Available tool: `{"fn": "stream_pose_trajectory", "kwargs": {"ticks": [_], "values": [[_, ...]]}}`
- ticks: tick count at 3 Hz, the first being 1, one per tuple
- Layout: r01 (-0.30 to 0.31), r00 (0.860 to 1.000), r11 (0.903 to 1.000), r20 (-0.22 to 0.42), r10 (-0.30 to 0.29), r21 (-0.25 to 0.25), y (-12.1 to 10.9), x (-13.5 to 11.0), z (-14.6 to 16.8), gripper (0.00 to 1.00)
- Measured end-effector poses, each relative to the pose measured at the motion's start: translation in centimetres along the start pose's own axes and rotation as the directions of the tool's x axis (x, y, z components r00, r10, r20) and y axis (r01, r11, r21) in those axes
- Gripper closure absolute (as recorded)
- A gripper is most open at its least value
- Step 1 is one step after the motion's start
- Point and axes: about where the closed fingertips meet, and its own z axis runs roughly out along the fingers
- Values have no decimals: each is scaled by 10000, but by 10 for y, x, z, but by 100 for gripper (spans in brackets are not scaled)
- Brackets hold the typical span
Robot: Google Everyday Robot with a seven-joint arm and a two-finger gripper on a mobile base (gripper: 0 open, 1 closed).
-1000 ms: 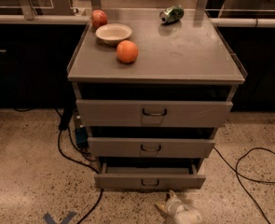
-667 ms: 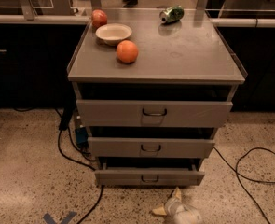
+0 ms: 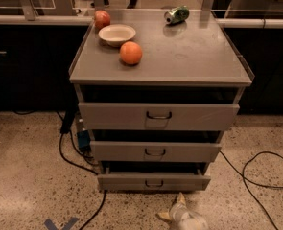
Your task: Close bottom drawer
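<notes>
Down at 6 o'clock of the view, the gripper hangs low over the speckled floor, just below the front of the bottom drawer; it is open. That drawer, lowest of three in the grey cabinet, stands partly pulled out, a dark gap showing above its front. On the cabinet's surface an orange sits at 5 o'clock of a white bowl.
</notes>
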Motion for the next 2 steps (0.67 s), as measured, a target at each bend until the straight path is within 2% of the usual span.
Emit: {"fn": "stream_pose_trajectory", "kwargs": {"ticks": [2], "values": [[221,9989,9995,417,-230,227,-1,-10,-15,60]]}}
